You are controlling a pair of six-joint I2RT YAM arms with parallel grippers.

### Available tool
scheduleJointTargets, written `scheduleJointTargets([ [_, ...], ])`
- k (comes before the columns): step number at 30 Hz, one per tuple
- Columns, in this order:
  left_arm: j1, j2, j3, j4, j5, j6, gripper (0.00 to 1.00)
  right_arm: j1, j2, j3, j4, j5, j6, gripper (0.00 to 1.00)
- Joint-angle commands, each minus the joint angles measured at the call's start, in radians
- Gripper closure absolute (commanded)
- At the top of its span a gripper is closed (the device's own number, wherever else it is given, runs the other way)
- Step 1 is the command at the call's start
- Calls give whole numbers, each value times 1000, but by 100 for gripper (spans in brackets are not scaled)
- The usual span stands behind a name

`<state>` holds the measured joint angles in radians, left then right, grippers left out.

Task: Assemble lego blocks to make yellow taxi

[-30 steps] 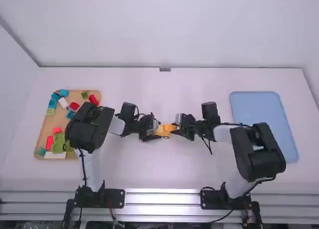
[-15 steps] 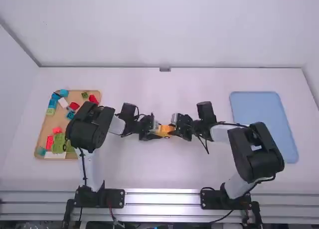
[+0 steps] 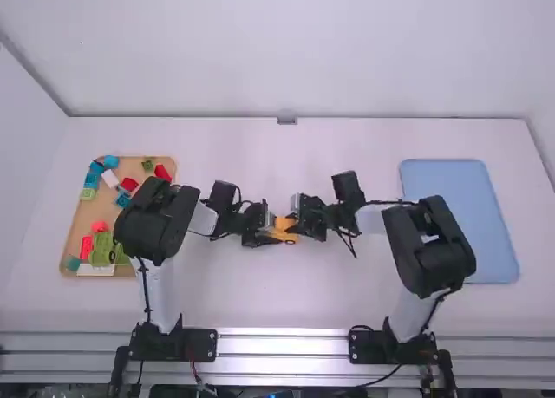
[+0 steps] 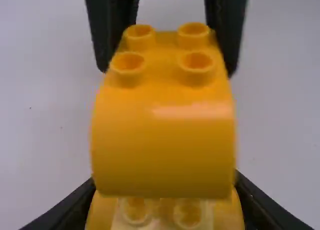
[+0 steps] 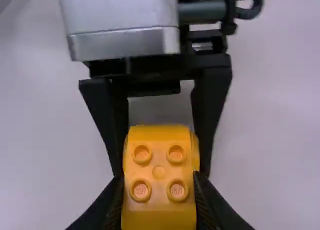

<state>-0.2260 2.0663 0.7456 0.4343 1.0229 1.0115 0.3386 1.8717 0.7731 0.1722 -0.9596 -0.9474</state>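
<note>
Two pincers [image 3: 291,221], two trays [image 3: 486,199]

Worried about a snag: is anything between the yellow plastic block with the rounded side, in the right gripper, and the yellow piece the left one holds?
Nothing visible. In the left wrist view, the rounded yellow block overlaps the yellow piece in the left gripper; whether they touch, I can't tell.

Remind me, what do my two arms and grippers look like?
The left arm and right arm have white links, bulky black joints and thin black cables. The left gripper and right gripper have black fingers; a silver-grey housing sits behind the left pair.
</note>
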Motion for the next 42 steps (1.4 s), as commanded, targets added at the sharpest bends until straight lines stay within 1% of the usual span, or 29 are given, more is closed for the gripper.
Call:
scheduleJointTargets([
  [1, 3, 14, -13, -4, 8, 4, 58, 11, 10, 13, -5, 16, -18, 100],
  [5, 3, 14, -13, -4, 9, 3, 58, 30, 10, -2, 5, 64, -30, 100],
  [8, -3, 14, -14, -4, 9, 3, 58, 25, 10, -2, 3, 82, -24, 100],
  [12, -3, 14, -14, -4, 9, 3, 58, 8, 10, -2, -3, 62, -21, 100],
  [16, -3, 14, -14, -3, 16, 3, 58, 19, 15, -2, -21, 67, -30, 100],
  [20, -3, 14, -11, -4, 16, -7, 57, 49, 58, -2, 56, 80, 10, 100],
  [24, -3, 14, -5, -6, 16, -27, 58, 48, 103, -2, 119, 91, 71, 100],
  [26, -3, 14, -3, -8, 15, -27, 58, 48, 112, 0, 119, 79, 68, 100],
  [28, -3, 14, -5, -7, 13, -27, 59, 48, 124, 0, 100, 51, 9, 100],
  [30, -3, 14, -5, -8, 12, -27, 59, 47, 124, -1, 89, 49, -5, 100],
  [31, -3, 14, -4, -8, 13, -27, 60, 50, 124, -1, 74, 62, -34, 100],
  [34, -3, 14, -2, -8, 12, -27, 60, 68, 124, -1, 74, 135, -15, 100],
  [36, -3, 14, 1, -8, 13, -27, 60, 89, 124, 3, 72, 231, 23, 100],
  [37, -3, 14, 3, -8, 15, -27, 60, 103, 124, 11, 50, 285, 30, 100],
  [39, -3, 14, 4, -7, 16, -27, 61, 123, 124, 32, -6, 340, 14, 100],
  [42, -3, 14, 8, -13, 16, -28, 62, 144, 124, 65, -96, 376, -29, 100],
])
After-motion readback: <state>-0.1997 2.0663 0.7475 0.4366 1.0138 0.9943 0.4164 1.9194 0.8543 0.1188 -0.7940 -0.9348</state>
